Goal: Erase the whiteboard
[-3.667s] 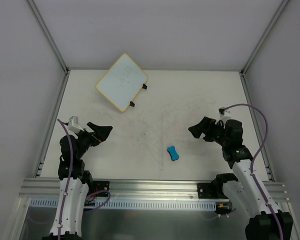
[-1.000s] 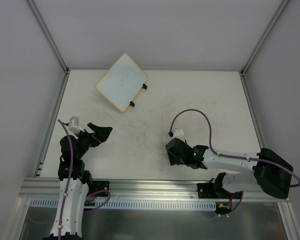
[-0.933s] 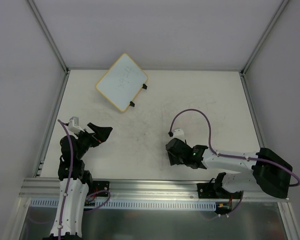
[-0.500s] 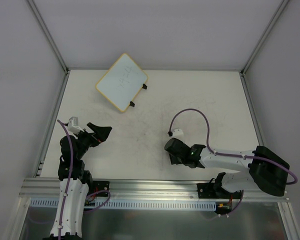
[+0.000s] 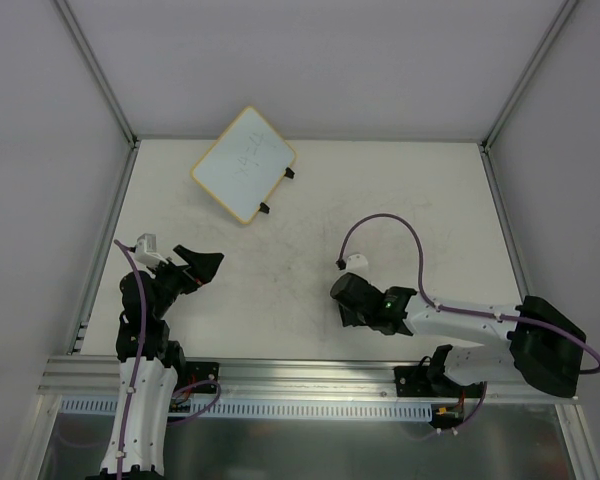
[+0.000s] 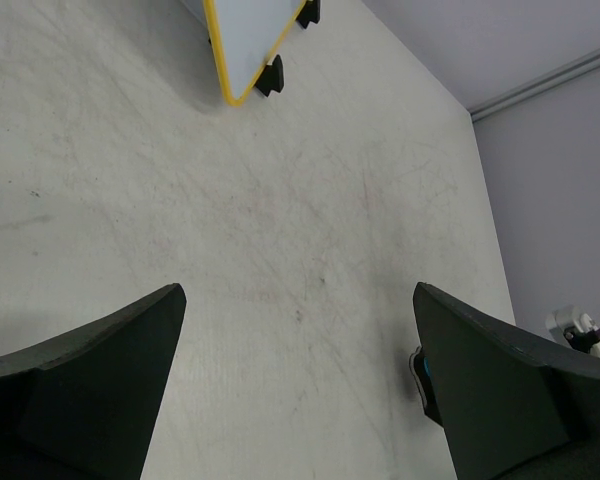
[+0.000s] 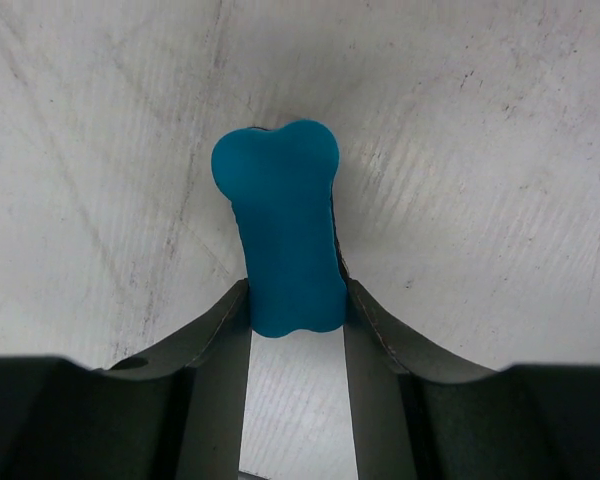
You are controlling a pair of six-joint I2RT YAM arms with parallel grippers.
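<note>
The right pincer (image 7: 295, 305) is clamped on a blue bone-shaped eraser (image 7: 280, 225); its two dark fingers (image 7: 220, 350) press against the sides of the eraser's near end, and the far, lobed end sticks out past the tips; a dark shadow hugs the eraser's outline on the scuffed white desk (image 7: 480, 150), but whether the eraser rests on the surface or sits just off it I cannot tell. In the overhead view the right arm reaches low and leftward from its base towards the middle of the desk, its wrist covers the eraser, and a purple cable (image 5: 382, 222) arches above it.

The left pincer (image 6: 295, 385) stands wide apart with nothing between its fingers; it hangs over the near left part of the desk, pointing towards the centre.

The whiteboard (image 5: 244, 163) lies at the far left of the desk, turned diagonally, well apart from both pincers; its yellow frame has rounded corners, its far corner shows against the back wall, and faint pen marks sit on its white face; two small black clips (image 5: 265, 208) are on the edge that faces the desk's centre; the left wrist view catches only its near corner and the clips.
</note>
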